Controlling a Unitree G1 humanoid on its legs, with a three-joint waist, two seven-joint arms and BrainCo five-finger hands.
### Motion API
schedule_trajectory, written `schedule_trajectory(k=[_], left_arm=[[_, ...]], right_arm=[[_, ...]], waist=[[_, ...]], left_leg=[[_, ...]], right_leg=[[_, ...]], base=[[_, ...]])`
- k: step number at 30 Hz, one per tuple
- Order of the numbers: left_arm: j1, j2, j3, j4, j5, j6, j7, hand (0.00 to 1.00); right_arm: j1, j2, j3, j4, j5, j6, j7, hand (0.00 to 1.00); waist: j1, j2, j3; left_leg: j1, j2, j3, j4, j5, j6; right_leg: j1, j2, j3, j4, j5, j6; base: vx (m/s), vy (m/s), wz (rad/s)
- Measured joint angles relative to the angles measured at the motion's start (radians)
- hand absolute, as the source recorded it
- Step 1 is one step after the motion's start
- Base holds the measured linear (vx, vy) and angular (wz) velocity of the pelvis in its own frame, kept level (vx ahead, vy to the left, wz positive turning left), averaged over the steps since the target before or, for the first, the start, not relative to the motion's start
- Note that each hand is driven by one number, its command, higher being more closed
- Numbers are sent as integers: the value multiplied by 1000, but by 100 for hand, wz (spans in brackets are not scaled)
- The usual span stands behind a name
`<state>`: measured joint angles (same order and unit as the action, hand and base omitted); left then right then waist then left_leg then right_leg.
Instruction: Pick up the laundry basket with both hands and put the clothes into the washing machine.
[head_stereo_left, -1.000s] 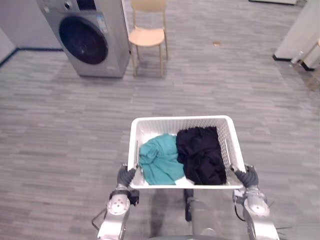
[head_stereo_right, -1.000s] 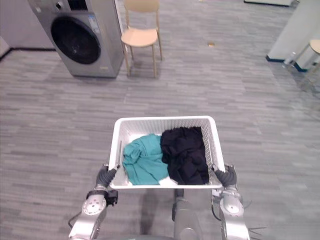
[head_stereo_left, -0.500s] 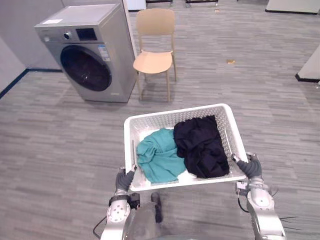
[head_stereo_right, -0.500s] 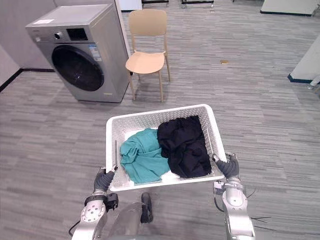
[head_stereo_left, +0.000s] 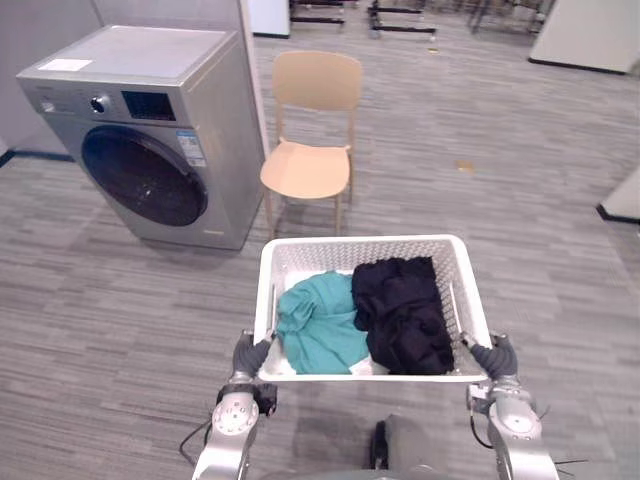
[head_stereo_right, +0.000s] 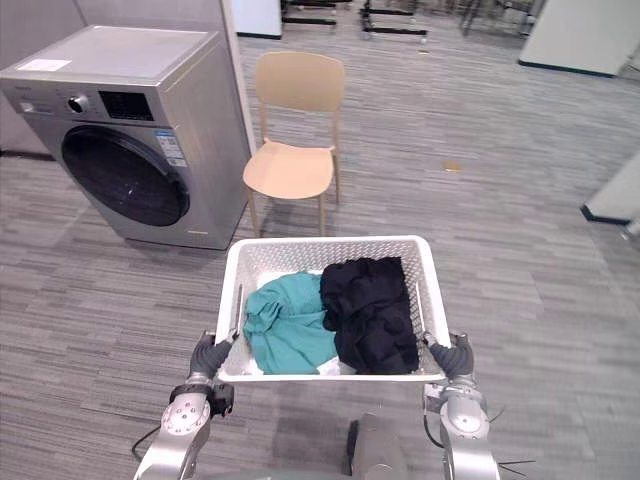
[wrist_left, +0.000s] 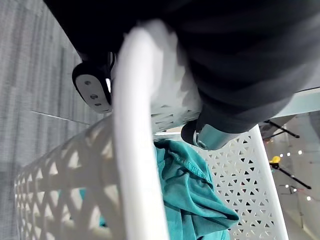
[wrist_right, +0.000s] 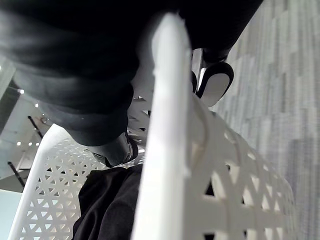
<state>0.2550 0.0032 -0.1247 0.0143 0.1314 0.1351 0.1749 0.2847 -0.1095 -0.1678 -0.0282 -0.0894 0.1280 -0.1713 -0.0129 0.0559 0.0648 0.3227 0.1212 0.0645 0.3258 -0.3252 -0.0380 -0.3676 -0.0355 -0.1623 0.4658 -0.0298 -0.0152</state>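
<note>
Left robot hand (head_stereo_left: 249, 352): clenched on the near left corner of the laundry basket (head_stereo_left: 360, 242). In the left wrist view the white rim is seen passing through the grasp. The thumb is set on the outer side, and the fingers (wrist_left: 214, 138) are hooked over onto the inner wall.

Right robot hand (head_stereo_left: 496, 355): clamped in the same manner on the near right corner. In the right wrist view the rim is seen running between the thumb and the curled fingers (wrist_right: 116, 150), with the perforated wall just past them.

Laundry basket: white perforated plastic, rectangular. It is held up off the floor (head_stereo_left: 100, 320) between the two robot hands, roughly level, with its far rim pointed away from the robot.

Contents: a teal garment (head_stereo_left: 322, 325) is crumpled in the left half of the basket, close to the left robot hand. A black garment (head_stereo_left: 400, 312) is heaped in the right half, close to the right robot hand. The two are touching along the middle of the basket. Both lie wholly inside the walls.

Beyond the basket: a silver-grey front-loading washing machine (head_stereo_left: 150, 110) is noted ahead and to the left, well apart from the basket. Its round dark door (head_stereo_left: 145, 177) is closed. A pale wooden chair (head_stereo_left: 310, 168) stands just beside the machine's right side, straight ahead of the basket and about level with the machine. The floor is laid in grey planks.
</note>
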Motion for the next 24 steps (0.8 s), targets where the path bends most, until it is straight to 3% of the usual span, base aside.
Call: schedule_trajectory(k=[2,3,4,6,7,8,10,11,12,13,14,15,17,18,20,21,22,24], left_arm=[[3,-4,-1,0,0,-1,-2,100],[13,-8,-1,-3,0,-5,-3,100],[25,-10,-1,-5,0,-8,-2,100],[49,-5,-1,-7,-3,-13,-9,100],[51,-5,-1,-7,-3,-14,-17,100],[51,-4,1,-8,-2,-21,-21,100],[51,-5,1,-9,-2,-24,-22,100],[52,-5,1,-10,-2,-24,-23,100],[52,-6,1,-13,-1,-23,-24,100],[52,-6,0,-16,0,-23,-24,100],[53,-2,0,-18,1,-22,-24,100],[54,19,0,-21,9,-19,-24,100],[54,21,0,-48,20,-15,-26,100],[54,24,0,-49,20,-14,-26,100],[54,40,-1,-48,19,-12,-26,100],[54,47,-1,-45,19,-6,-25,100],[54,49,-1,-42,19,0,-22,100],[54,60,-1,-42,19,2,-20,100]], right_arm=[[31,-3,1,-22,5,0,0,100],[53,-1,4,-51,13,0,-1,100],[55,1,4,-62,19,0,-2,100],[67,5,9,-69,20,0,-3,100],[72,4,9,-73,20,0,-4,100],[69,1,9,-80,21,0,-5,100],[66,-2,9,-80,21,0,-5,100],[64,-6,9,-80,21,0,-5,100],[59,-8,9,-77,21,0,-5,100],[57,-10,9,-75,21,0,-5,100],[55,-7,9,-66,20,0,-5,100],[47,11,11,-41,20,1,-5,100],[44,12,10,-35,20,1,-4,100],[41,23,10,-35,20,1,-4,100],[28,24,11,-18,18,1,-3,100],[22,31,11,8,18,0,-2,100],[22,42,11,38,17,0,-2,100],[23,52,14,56,17,1,-2,100]], waist=[[0,19,8],[7,30,23],[17,50,29],[47,39,37],[55,32,36],[74,22,38],[86,20,38],[90,17,37],[97,14,38],[100,14,38],[106,3,35],[103,-34,17],[89,-50,12],[86,-58,12],[78,-71,19],[74,-73,21],[57,-67,25],[46,-59,28]], left_leg=[[-143,39,-25,346,169,-41],[-279,98,-32,620,237,-71],[-357,144,-17,773,226,-56],[-494,181,43,873,176,17],[-522,181,65,854,154,31],[-613,172,130,708,88,59],[-648,150,152,550,75,56],[-661,121,150,406,80,49],[-670,82,134,191,117,4],[-669,70,130,124,147,-15],[-646,50,135,102,258,-1],[-628,17,168,121,241,52],[-642,14,191,208,158,85],[-620,8,210,225,112,89],[-531,-16,239,188,61,100],[-460,-37,244,143,42,98],[-383,-49,246,93,40,100],[-290,-64,255,17,38,101]], right_leg=[[90,5,-37,-17,-61,-16],[175,27,-55,-73,-91,-23],[237,55,-58,-110,-106,-34],[375,66,-53,-187,-141,-36],[402,60,-50,-204,-155,-37],[467,41,-40,-247,-183,-20],[496,25,-26,-263,-198,-3],[516,9,-19,-269,-208,18],[559,-15,-4,-286,-230,49],[575,-21,5,-295,-238,63],[590,-40,29,-302,-249,82],[611,-86,59,-313,-239,99],[610,-110,106,-292,-192,124],[582,-126,128,-192,-180,141],[451,-163,167,120,-135,214],[351,-177,167,351,-152,195],[287,-173,153,475,-177,165],[200,-159,95,500,-210,142]], base=[[784,-275,56],[489,-129,33],[593,-117,14],[554,-86,1],[576,-51,9],[447,-11,-5],[413,62,-18],[638,225,-27],[671,264,-31],[580,264,-46],[476,236,-45],[616,309,-40],[602,328,-25],[512,329,-35],[559,328,-38],[512,224,-20],[330,120,-7],[340,96,5]])
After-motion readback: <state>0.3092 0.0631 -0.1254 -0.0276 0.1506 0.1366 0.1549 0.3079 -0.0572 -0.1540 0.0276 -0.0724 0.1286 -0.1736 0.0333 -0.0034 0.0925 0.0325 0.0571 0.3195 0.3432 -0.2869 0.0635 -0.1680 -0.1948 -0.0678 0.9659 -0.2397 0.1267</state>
